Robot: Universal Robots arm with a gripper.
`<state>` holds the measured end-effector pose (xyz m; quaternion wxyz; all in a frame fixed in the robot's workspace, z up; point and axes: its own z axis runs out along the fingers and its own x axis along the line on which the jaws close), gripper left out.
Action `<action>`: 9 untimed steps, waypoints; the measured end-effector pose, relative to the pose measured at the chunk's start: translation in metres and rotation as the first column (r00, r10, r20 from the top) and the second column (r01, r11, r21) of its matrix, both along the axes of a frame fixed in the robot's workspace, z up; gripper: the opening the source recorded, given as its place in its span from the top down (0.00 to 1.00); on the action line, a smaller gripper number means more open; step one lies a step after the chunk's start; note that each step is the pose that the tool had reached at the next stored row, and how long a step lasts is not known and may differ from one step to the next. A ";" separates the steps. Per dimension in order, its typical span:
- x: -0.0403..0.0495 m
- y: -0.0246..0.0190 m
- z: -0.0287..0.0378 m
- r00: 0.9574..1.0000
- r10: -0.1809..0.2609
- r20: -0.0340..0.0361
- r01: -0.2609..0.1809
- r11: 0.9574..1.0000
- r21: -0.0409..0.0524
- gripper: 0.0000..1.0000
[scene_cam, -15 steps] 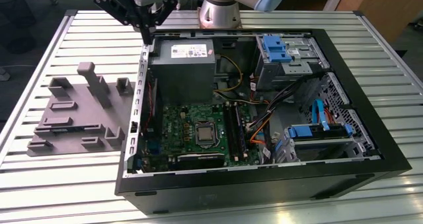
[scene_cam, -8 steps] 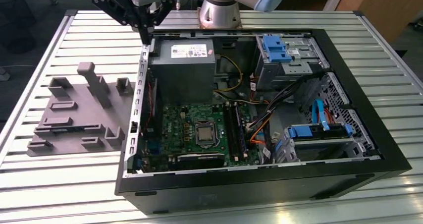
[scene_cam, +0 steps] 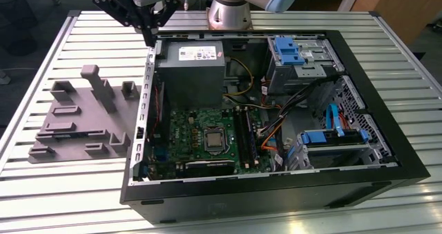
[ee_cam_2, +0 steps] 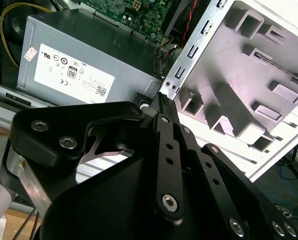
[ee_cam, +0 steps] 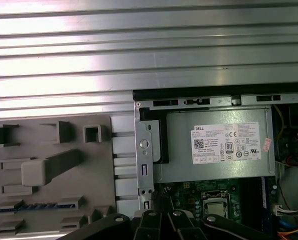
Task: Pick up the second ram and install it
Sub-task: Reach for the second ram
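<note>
Second ram [ee_cam: 39, 206], judged light, stiff, fragile, slotted in grey tray [ee_cam: 101, 165], best gripped by its long edges; gripper [scene_cam: 149, 37], clenched empty, over far rim of case [scene_cam: 290, 33].

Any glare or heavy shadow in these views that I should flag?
First wrist view: bright glare bands across the table slats; the grey tray is evenly lit. Second wrist view: the slats beside the tray wash out to white, and the black pincer reads as a dark mass. Exterior view: the computer case shades its interior around the motherboard; mild sheen on the slats.
</note>
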<state>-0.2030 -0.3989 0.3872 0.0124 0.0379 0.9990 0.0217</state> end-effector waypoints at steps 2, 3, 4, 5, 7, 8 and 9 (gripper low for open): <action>-0.0010 0.0000 0.0000 1.000 0.000 0.000 0.000 1.000 0.000 0.89; -0.0020 0.0000 0.0000 1.000 0.000 0.000 0.000 1.000 0.000 0.89; -0.0031 0.0000 0.0000 1.000 0.000 0.000 0.000 1.000 0.000 0.89; -0.0031 0.0000 0.0000 1.000 0.000 0.000 0.000 1.000 0.000 0.89; -0.0032 0.0000 0.0000 1.000 0.000 0.000 0.000 1.000 0.000 0.89; -0.0032 0.0000 0.0000 1.000 0.000 0.000 0.000 1.000 0.000 0.89; -0.0032 0.0000 0.0000 1.000 0.000 0.000 0.000 1.000 0.000 0.89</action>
